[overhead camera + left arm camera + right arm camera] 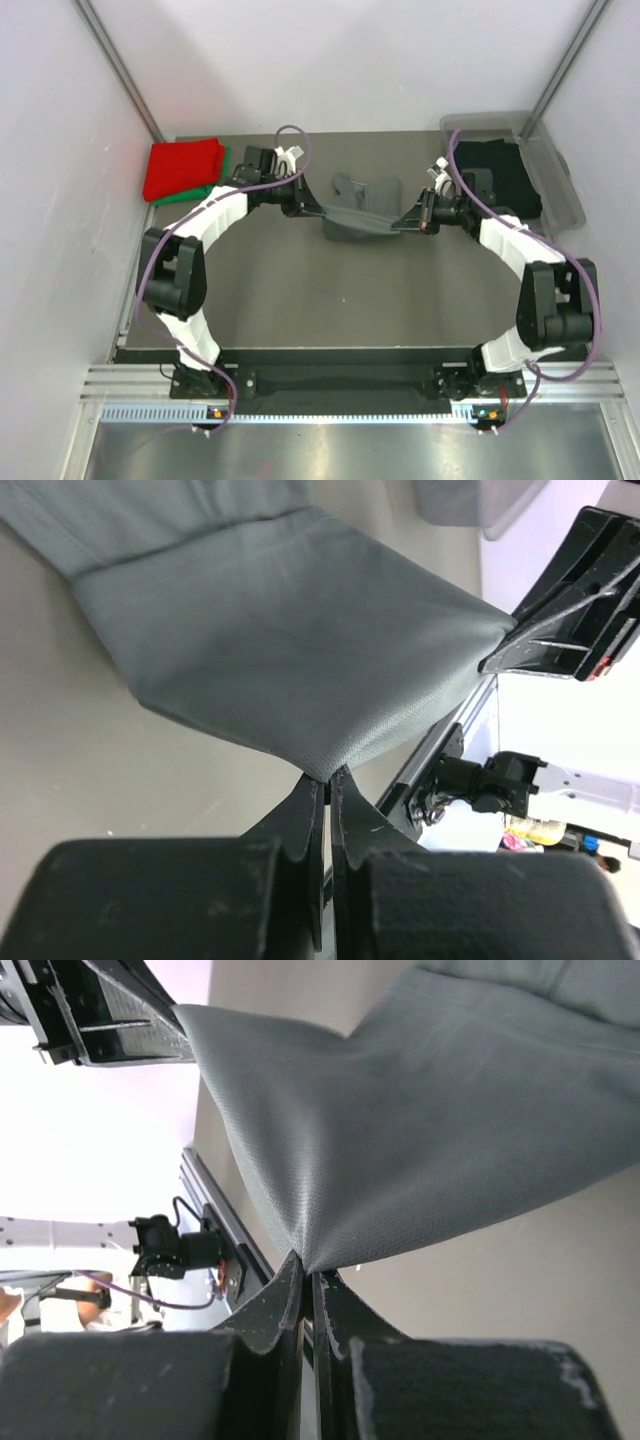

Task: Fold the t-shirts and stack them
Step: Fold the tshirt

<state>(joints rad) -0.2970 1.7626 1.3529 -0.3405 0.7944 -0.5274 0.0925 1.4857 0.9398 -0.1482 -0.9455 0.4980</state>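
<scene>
Bases of both arms stand at the near edge of the dark matte table (300,300), and both arms reach forward and inward toward its middle.

The left gripper (326,778) has its jaws pressed together, pinching one corner of the dark grey soft cloth t-shirt (358,212). The left wrist view shows the fabric drawn to a point between the fingertips. The right gripper (306,1268) is likewise clamped tight on the opposite corner of the same garment, with the cloth tapering into the pinch.

Between the two grips the near edge of the shirt runs taut and appears raised off the table. In both wrist views the fabric slopes away from the fingertips, with bare table showing beneath it. The far part of the garment lies bunched on the table just beyond the grippers, around the centre of the work surface. Its exact shape there is not clear.

At the far left corner a bright red folded t-shirt (183,168) lies on top of a green folded t-shirt (217,184). Only a strip of the green one shows, along the red one's right and near sides.

At the far right corner stands a clear plastic rectangular tub (562,185). A black cloth t-shirt (497,175) lies inside it. Whether that one is folded cannot be told.
</scene>
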